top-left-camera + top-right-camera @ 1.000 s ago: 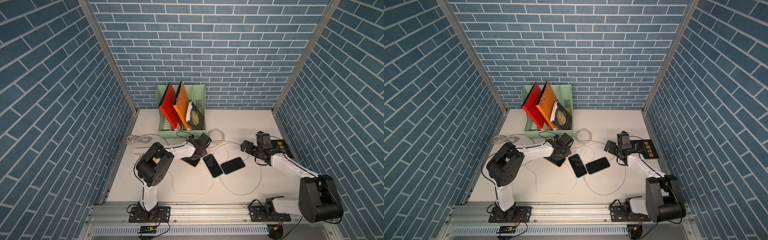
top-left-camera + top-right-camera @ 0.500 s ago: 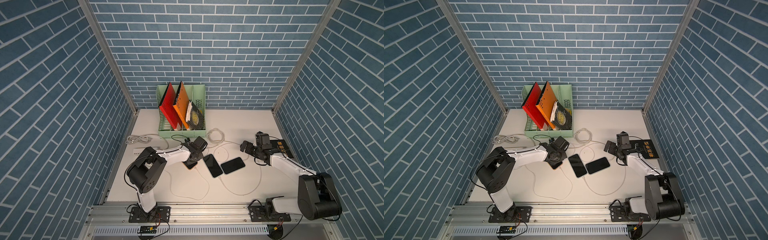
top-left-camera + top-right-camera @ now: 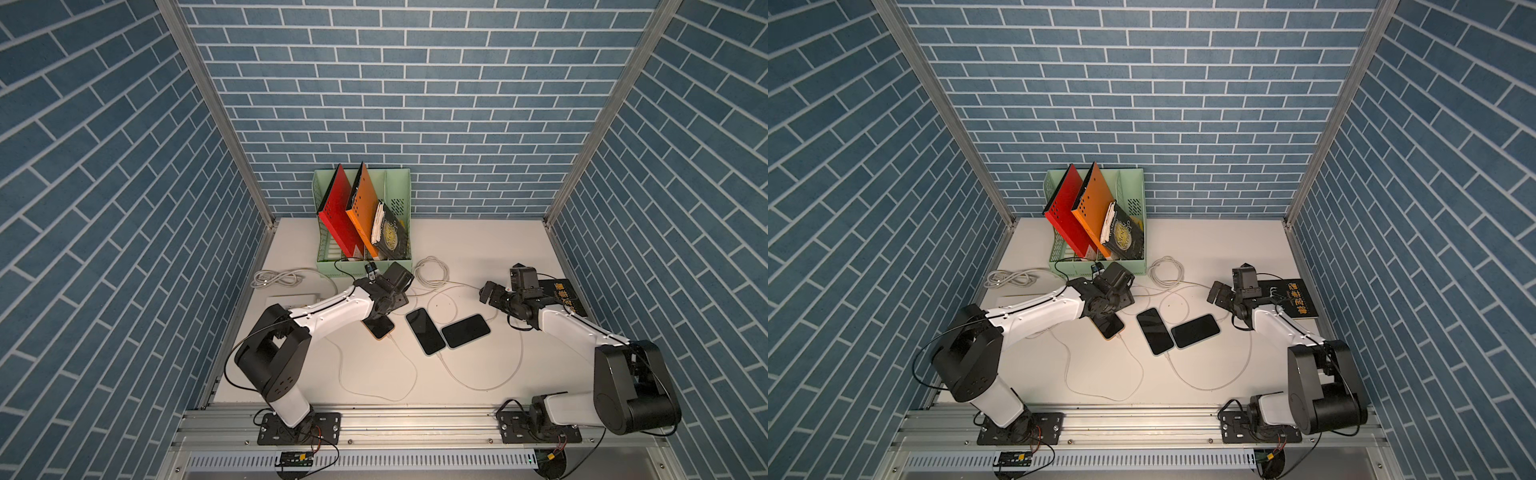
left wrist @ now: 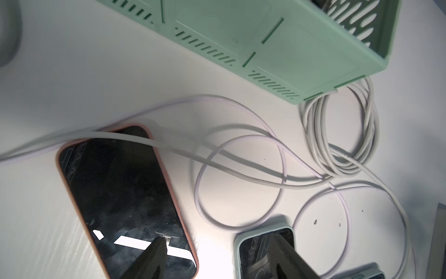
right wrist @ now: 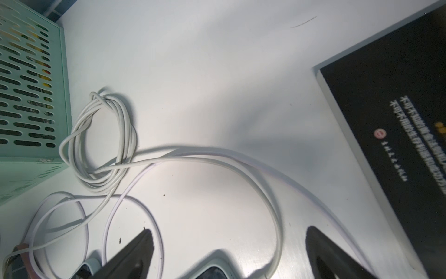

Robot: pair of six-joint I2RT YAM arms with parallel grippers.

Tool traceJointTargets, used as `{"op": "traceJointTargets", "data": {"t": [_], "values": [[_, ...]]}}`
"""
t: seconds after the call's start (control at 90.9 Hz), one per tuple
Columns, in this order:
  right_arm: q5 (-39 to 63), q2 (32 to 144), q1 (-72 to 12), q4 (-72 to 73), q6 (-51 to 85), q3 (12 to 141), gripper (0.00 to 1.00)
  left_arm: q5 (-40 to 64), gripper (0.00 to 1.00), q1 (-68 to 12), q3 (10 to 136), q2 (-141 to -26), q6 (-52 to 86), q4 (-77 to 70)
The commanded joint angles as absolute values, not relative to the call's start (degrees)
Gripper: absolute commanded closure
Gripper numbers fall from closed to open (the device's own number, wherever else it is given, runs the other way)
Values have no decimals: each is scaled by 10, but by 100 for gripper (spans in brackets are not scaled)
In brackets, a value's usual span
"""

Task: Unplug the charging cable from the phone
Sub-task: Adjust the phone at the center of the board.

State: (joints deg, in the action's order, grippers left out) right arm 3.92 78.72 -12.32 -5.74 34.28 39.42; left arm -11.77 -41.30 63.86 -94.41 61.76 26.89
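Three phones lie side by side mid-table. The orange-cased phone (image 3: pixel 379 328) (image 4: pixel 120 193) lies under my left gripper (image 3: pixel 384 309) (image 4: pixel 219 246), which is open, one fingertip (image 4: pixel 158 248) over its screen. A thin white charging cable (image 3: pixel 409 374) leaves that phone's near end; the plug itself is hidden in the left wrist view. The middle dark phone (image 3: pixel 424 336) has its own cable (image 3: pixel 478 386) at its near end. The pale-cased phone (image 3: pixel 465 330) lies right of it. My right gripper (image 3: pixel 490 291) (image 5: pixel 229 244) hangs open and empty above the table, right of the phones.
A green file organizer (image 3: pixel 399 266) with red and orange folders stands at the back. Coiled white cables lie beside it (image 3: pixel 432 272) and at the left (image 3: pixel 276 278). A black book (image 3: pixel 561 297) sits under the right arm. Loose cable loops cross the table between the arms.
My left gripper has gone from shut to open and drawn back slightly over the orange-cased phone. The right arm has moved slightly.
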Motion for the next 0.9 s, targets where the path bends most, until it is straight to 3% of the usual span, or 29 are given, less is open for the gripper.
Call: {"op": "traceJointTargets", "data": {"t": [0.0,0.11,0.891], "values": [[41,790,-125,-53,353,393,0,-143,12,-404,636,-934,647,332],[41,793,-125,-52,353,394,1,-131,0,-390,618,-925,678,349],[41,805,-125,-47,354,394,1,-58,0,-362,589,-991,697,320]]}}
